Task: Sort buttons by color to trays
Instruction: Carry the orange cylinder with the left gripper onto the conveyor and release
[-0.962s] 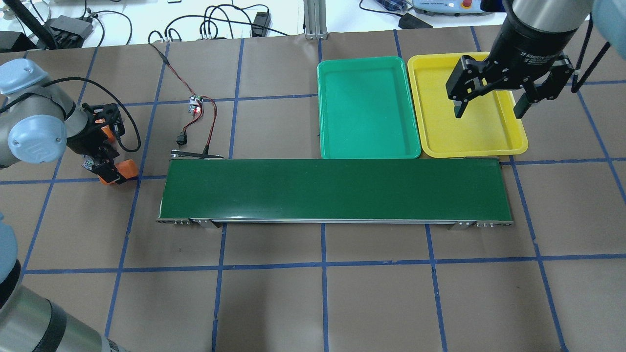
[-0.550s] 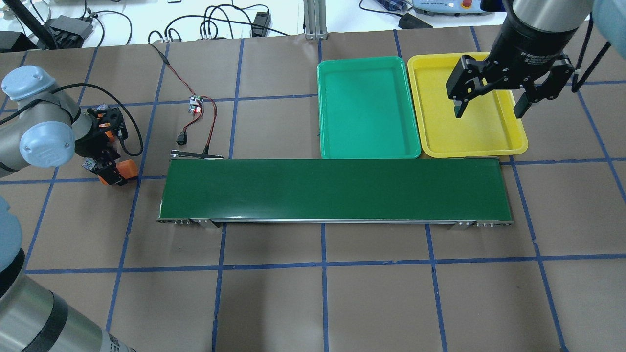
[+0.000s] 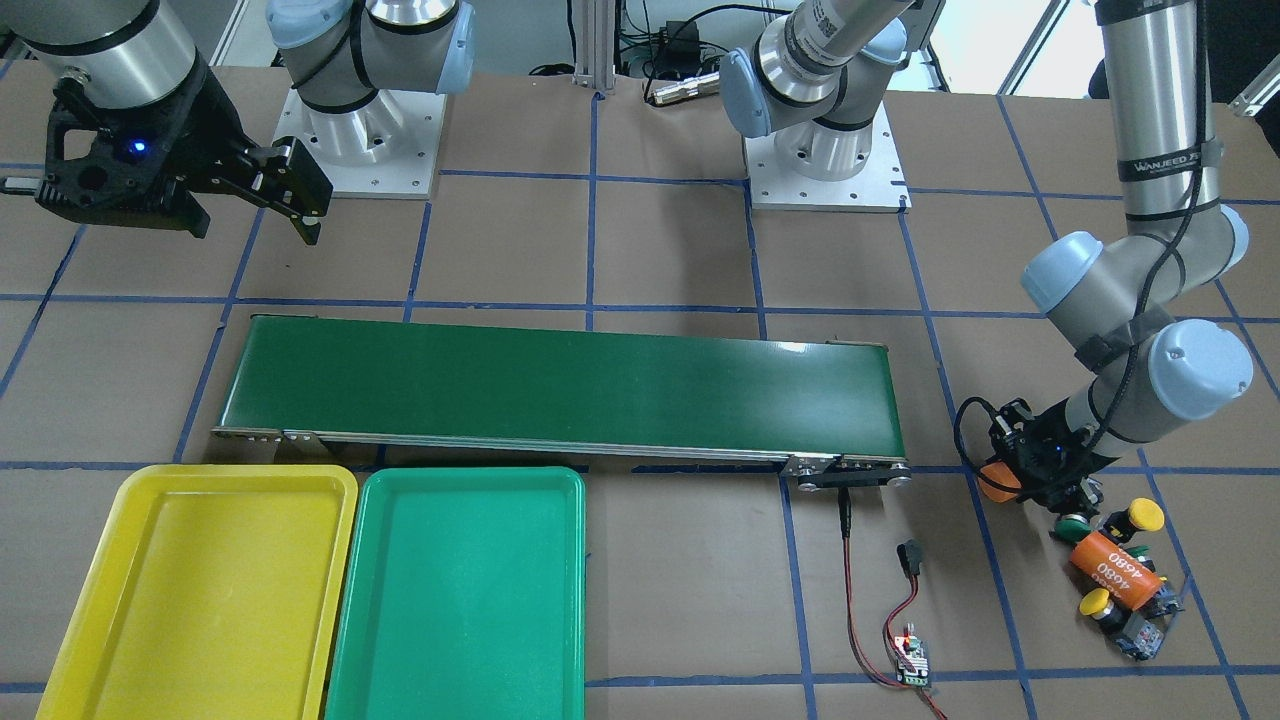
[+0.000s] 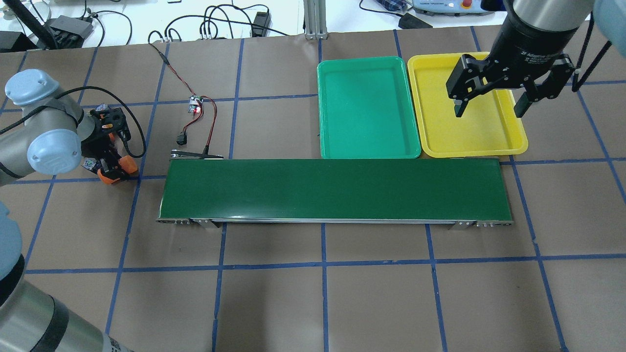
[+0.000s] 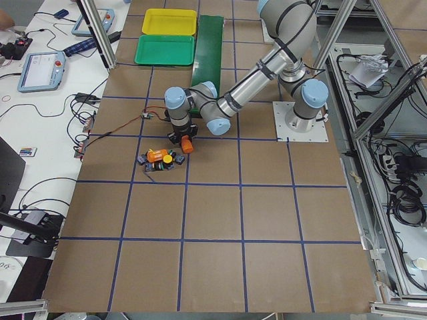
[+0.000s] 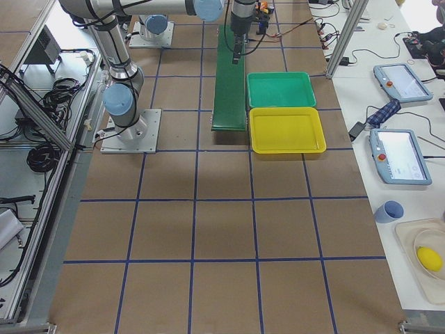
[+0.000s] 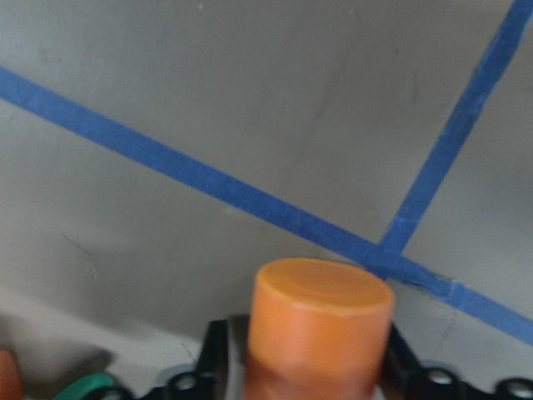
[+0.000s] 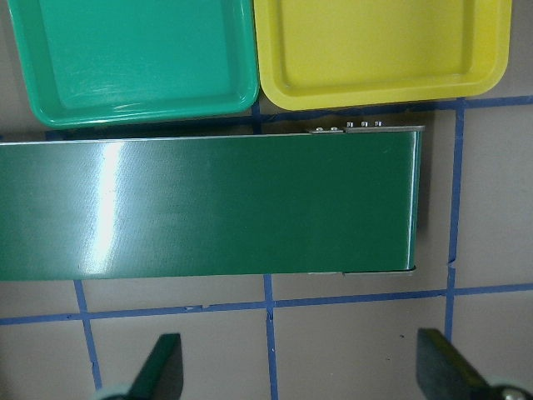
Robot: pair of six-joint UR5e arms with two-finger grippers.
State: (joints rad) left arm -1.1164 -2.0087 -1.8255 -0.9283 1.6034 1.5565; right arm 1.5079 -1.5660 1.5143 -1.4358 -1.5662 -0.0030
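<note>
1. The buttons (image 3: 1145, 515) and a marked cylinder (image 3: 1115, 570) lie packed together, with little finger room between them.
2. The left gripper (image 3: 1020, 482), low with an orange cylinder (image 7: 321, 325) between its fingers, blocks the pile's belt side.
3. The long belt (image 4: 332, 188) runs alongside the trays, with the pile off one end; the table (image 4: 323, 293) on its robot side lies open.
4. Wires (image 4: 213, 122) and a small board (image 3: 912, 655) lie on the table beside the belt's end nearest the pile.
5. The green tray (image 4: 371, 155) and yellow tray (image 4: 469, 153), side by side just beside the belt, are open from above.
6. The right gripper (image 4: 489, 110) hangs high, fingers wide apart.

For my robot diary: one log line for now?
left tool: at button pile, grip unclear | right tool: open, raised | yellow tray: empty | green tray: empty
</note>
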